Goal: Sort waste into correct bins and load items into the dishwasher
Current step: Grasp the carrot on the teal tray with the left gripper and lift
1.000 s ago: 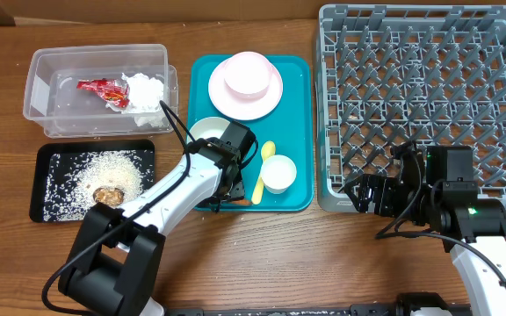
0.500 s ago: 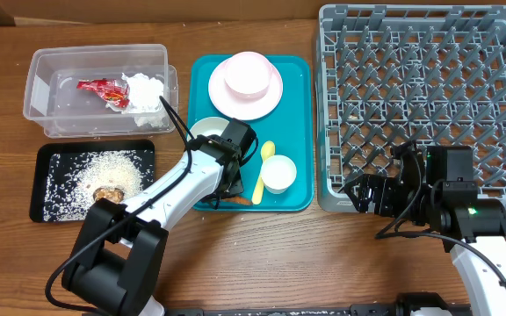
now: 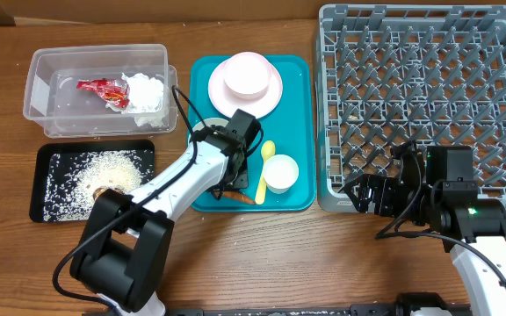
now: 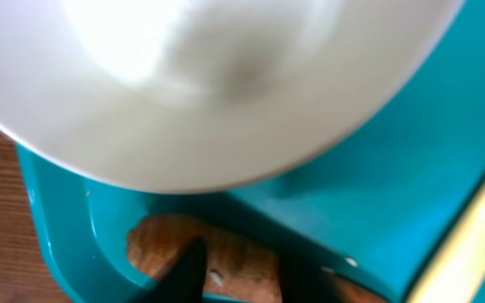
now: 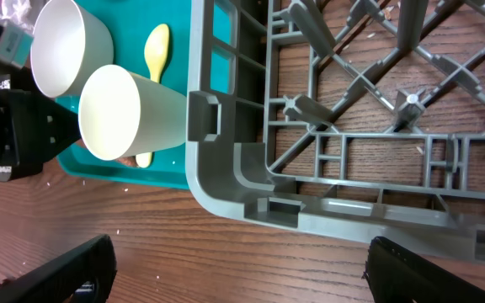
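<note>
Since the earlier frame the left arm has swung its wrist a little toward the dish rack side and up the tray, so it now hides more of the near bowl (image 3: 202,130). The carrot (image 3: 239,199) has hardly shifted and lies against the front lip of the teal tray (image 3: 301,105). In the left wrist view the left gripper (image 4: 236,276) is right down on it. One of the dark fingers (image 4: 188,269) crosses the orange-brown body and another dark shape stands just beside it. They bracket the carrot closely, but whether they already bite cannot be told.

I judge this to be the pickup of the last scrap on the teal tray. It likely belongs with the rice and brown lump in the black tray (image 3: 46,158), well to the left.

Just beside the carrot are the yellow spoon (image 3: 264,167) and the small cup (image 3: 279,173), and farther back the plate (image 3: 272,98) carries a second bowl. The wrapper (image 3: 104,90) and napkin (image 3: 148,89) are in the clear tub (image 3: 42,79).

The dish rack (image 3: 332,105) holds nothing, so loading has not begun. At its front corner the right gripper (image 5: 241,252) has not moved, its fingers spread wide over bare table and holding nothing.
</note>
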You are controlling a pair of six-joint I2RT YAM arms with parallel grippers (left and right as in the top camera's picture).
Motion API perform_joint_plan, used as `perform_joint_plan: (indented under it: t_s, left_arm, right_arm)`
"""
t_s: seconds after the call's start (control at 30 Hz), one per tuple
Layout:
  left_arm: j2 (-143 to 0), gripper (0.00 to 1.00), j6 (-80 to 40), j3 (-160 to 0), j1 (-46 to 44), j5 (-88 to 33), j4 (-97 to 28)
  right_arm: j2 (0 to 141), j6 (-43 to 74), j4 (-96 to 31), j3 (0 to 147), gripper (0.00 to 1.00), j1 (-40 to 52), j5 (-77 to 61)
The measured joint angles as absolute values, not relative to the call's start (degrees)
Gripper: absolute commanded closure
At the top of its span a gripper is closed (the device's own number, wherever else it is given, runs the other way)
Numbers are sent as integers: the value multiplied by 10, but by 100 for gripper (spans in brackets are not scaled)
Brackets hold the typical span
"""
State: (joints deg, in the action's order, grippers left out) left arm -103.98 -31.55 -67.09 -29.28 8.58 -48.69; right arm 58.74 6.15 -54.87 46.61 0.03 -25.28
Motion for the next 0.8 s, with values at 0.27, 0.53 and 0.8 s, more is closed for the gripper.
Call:
perform_joint_plan:
  t_s: [0.27,0.53,0.8]
  left_arm:
    - [-1043,30,-228,-707,-293,72,-524]
    - [-1043,32,-109,-707,-293,61,-534]
    - [-1043,37,-123,-708,-293,25,-584]
  right_arm:
    - [587,62,-549,466,3,0,-253]
    - [587,62,-549,466,3,0,-253]
    - [587,62,-549,466,3,0,-253]
